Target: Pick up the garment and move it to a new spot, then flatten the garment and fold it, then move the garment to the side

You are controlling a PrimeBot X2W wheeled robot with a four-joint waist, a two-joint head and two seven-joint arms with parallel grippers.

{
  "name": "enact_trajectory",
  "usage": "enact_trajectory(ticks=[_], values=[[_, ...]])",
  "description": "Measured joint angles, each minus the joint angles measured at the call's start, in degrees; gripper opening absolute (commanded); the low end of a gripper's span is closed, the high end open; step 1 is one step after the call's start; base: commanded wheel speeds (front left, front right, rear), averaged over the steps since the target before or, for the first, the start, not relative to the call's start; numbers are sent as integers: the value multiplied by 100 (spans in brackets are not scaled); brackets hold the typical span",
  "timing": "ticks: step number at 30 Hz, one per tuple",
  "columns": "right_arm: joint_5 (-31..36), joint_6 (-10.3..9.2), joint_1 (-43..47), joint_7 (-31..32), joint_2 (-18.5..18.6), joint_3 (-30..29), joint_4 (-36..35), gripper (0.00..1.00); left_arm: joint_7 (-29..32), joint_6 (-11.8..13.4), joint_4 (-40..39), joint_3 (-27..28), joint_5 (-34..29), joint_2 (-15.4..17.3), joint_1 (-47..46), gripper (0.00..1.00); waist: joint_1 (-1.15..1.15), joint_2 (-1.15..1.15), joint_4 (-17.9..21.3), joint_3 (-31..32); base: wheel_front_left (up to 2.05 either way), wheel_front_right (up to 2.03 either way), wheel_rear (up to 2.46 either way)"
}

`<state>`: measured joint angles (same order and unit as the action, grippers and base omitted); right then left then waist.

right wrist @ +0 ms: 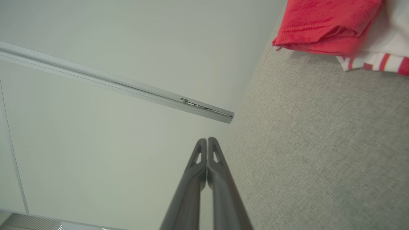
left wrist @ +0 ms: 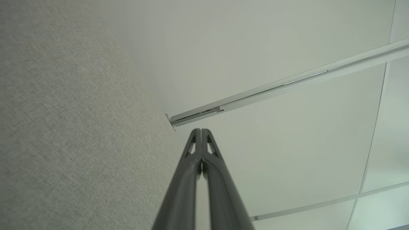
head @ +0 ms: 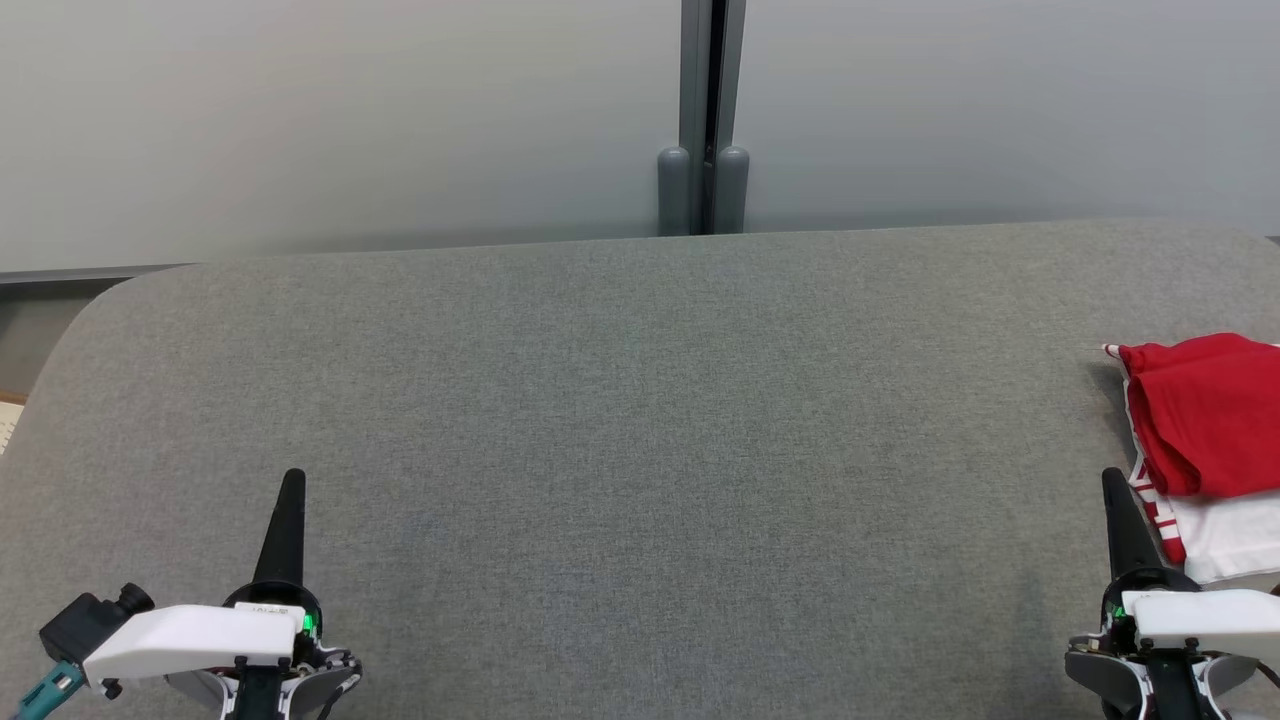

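1. The red and white cloth garment (head: 1210, 420), with a red-striped edge, lies at the right edge of the surface and is partly cut off by the head view. It looks like a compact stack, with a red layer doubled over a white one. By the look of it, it is already folded and set aside, so the task seems at or near its end.
2. The right gripper (head: 1113, 482) sits at the near right, just beside the garment's near-left corner. It does not touch the cloth. Its two dark fingers are pressed together with nothing between them, as the right wrist view (right wrist: 207, 140) confirms.
3. The left gripper (head: 291, 482) sits at the near left, well apart from the garment. Its fingers are also pressed together and hold nothing (left wrist: 201, 131). Both arms seem parked low and wide, probably to leave the middle free.
4. The grey woven fabric-covered surface (head: 640, 400) has a rounded far-left corner.
5. Behind it stand pale grey wall panels (head: 350, 120), joined at a darker grey vertical post (head: 703, 120).
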<state>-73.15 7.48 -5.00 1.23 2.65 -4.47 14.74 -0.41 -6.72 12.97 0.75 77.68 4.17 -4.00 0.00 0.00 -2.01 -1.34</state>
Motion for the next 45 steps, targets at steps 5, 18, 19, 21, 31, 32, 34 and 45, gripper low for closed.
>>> enact_trajectory(ticks=[5, 18, 19, 21, 31, 32, 34, 45], values=[[-249, 0, -4, 66, 1, -24, -8, 0, 75, -12, 12, 44, 186, 0, -10, 0, 0, 0, 22, 13, 0, 0, 0], [-824, 0, -37, 234, 2, -82, -30, 0, 244, -27, 43, 172, 697, -2, -90, 0, 0, 0, 79, 45, 0, 0, 0], [-869, 0, -40, 240, 2, -87, -31, 0, 253, -29, 45, 180, 728, -3, -91, 0, 0, 0, 84, 48, 0, 0, 0], [-958, 0, -55, 274, 3, -97, -32, 0, 279, -29, 49, 199, 797, -3, -91, 0, 0, 0, 92, 53, 0, 0, 0], [-1355, 0, -75, 385, 4, -147, -43, 0, 393, -35, 71, 286, 1133, -8, -113, 0, 0, 0, 136, 78, 0, 0, 0], [-1389, 0, -77, 391, 4, -154, -44, 0, 402, -36, 74, 294, 1163, -8, -114, 0, 0, 0, 140, 81, 0, 0, 0], [-1464, 0, -85, 411, 5, -164, -47, 0, 443, -36, 77, 311, 1224, -9, -120, 0, 0, 0, 149, 85, 0, 0, 0], [-1862, 0, -90, 517, 8, -210, -60, 0, 554, -54, 98, 401, 1557, -15, -156, 0, 0, 0, 197, 113, 0, 0, 0]])
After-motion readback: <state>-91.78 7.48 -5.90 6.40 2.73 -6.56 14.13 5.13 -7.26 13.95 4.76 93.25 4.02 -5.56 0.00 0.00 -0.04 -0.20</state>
